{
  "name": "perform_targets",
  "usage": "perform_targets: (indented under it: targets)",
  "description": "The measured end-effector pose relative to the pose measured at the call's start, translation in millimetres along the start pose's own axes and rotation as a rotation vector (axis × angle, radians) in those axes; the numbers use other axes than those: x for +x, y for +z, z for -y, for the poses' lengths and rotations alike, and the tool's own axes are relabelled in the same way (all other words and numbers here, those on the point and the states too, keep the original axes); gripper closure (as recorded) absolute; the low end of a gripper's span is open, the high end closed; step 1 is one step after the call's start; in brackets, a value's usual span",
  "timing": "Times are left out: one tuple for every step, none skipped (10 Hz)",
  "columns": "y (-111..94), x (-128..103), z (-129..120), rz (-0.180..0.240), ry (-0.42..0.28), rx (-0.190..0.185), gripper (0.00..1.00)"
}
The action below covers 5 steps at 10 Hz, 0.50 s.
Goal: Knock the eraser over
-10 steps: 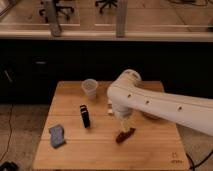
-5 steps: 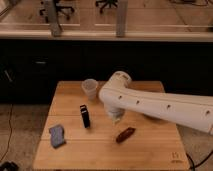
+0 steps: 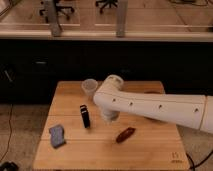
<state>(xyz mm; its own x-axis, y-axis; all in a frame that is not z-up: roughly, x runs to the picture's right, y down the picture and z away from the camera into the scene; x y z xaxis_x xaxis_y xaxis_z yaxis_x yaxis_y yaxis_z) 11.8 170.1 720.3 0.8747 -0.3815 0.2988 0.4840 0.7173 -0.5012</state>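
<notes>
The eraser (image 3: 85,116) is a small black block standing upright on the wooden table (image 3: 150,152), left of centre. My gripper (image 3: 109,118) hangs at the end of the white arm (image 3: 150,107), which reaches in from the right. The gripper is low over the table, a short way to the right of the eraser and apart from it.
A clear cup (image 3: 89,88) stands behind the eraser near the table's far edge. A blue-grey soft pad (image 3: 57,135) lies at the front left. A reddish-brown oblong object (image 3: 125,134) lies in front of and to the right of the gripper. A dark cabinet stands behind the table.
The arm has swung left, taking the gripper from above the reddish-brown object toward the eraser. The eraser still stands in the same place.
</notes>
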Motion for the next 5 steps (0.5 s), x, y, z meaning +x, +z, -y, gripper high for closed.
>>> perform_targets:
  targets:
    - [4.0, -2.5, -0.9, 0.006, -0.009, -0.004, 1.00]
    - [9.1, -4.3, -1.9, 0.011, -0.018, -0.007, 1.00]
    - [11.7, -7.1, -1.2, 0.016, -0.024, -0.009, 1.00]
    - [16.0, -10.2, 1.8, 0.018, -0.035, -0.010, 1.00]
    - [21.1, -17.6, 5.2, 0.022, -0.043, -0.012, 1.00]
